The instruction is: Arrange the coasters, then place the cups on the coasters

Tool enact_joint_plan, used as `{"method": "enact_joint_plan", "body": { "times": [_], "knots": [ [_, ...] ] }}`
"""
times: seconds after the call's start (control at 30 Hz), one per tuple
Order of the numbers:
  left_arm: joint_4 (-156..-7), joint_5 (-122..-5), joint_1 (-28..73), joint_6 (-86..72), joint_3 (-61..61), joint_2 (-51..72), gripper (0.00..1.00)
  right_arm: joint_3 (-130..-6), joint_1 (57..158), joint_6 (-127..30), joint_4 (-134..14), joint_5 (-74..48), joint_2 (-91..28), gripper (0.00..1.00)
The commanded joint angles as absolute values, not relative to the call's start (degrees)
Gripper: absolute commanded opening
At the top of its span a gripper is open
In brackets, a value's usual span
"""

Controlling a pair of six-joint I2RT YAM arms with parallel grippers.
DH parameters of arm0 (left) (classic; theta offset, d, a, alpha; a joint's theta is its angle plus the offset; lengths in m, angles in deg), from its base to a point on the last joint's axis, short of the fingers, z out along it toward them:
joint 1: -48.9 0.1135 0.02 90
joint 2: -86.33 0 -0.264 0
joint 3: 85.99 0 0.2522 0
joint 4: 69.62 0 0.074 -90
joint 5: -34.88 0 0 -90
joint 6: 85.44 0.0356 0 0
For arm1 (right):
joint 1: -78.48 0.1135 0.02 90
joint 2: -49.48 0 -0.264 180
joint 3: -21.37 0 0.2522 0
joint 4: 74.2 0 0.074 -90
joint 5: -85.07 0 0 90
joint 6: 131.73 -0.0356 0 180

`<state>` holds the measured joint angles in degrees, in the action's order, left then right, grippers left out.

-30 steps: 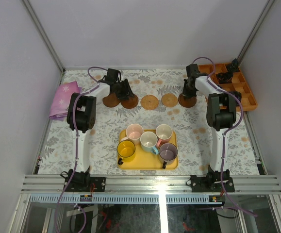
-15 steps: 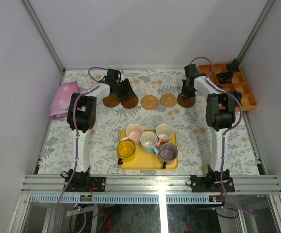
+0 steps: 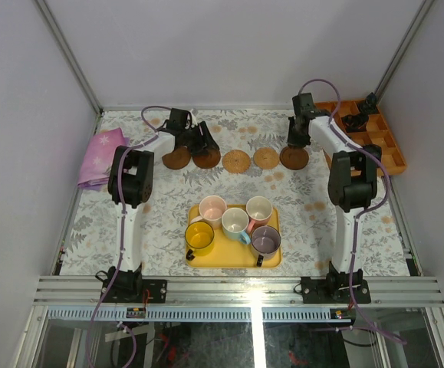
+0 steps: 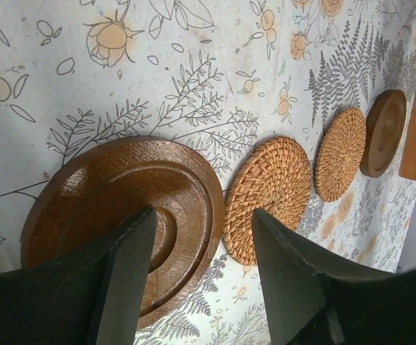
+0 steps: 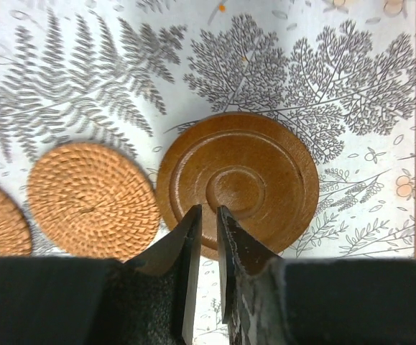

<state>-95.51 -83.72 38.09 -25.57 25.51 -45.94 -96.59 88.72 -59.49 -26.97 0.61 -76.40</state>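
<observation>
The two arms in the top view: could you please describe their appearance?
The left arm and right arm have white links, bulky black joint housings and a looping lilac cable each. The left gripper and right gripper have two black, wedge-shaped fingers.

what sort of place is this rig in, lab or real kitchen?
Most likely a lab test cell, not a home: plain white panel walls in aluminium framing, two arms bolted to a metal rail, and a floral tablecloth staging cups on a yellow tray.

5 coasters (image 3: 236, 162) (incl. 2 woven), 5 cups (image 3: 235, 221), 2 trays (image 3: 233, 262).
</observation>
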Motion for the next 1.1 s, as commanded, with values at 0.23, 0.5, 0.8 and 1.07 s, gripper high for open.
{"method": "enact_joint_plan", "body": {
  "times": [0.23,0.5,0.8,1.07],
  "knots": [
    [-94.48,-83.04,38.44,-23.48,22.41,-38.87,0.68,-99.08,94.25,-53.12,-31.83,-3.62,-68.78,0.16],
    [-94.05,-79.36,38.44,-22.62,14.40,-29.15,0.72,-101.25,99.15,-52.79,-33.70,-10.19,-72.89,0.04],
    [-94.60,-73.31,39.70,-22.65,6.10,-24.54,0.71,-103.44,102.51,-53.69,-34.81,-16.25,-78.53,0.00],
    [-95.39,-71.35,40.75,-22.62,4.33,-22.91,0.72,-102.29,104.37,-54.58,-35.80,-20.91,-81.22,0.00]
  ]
}}
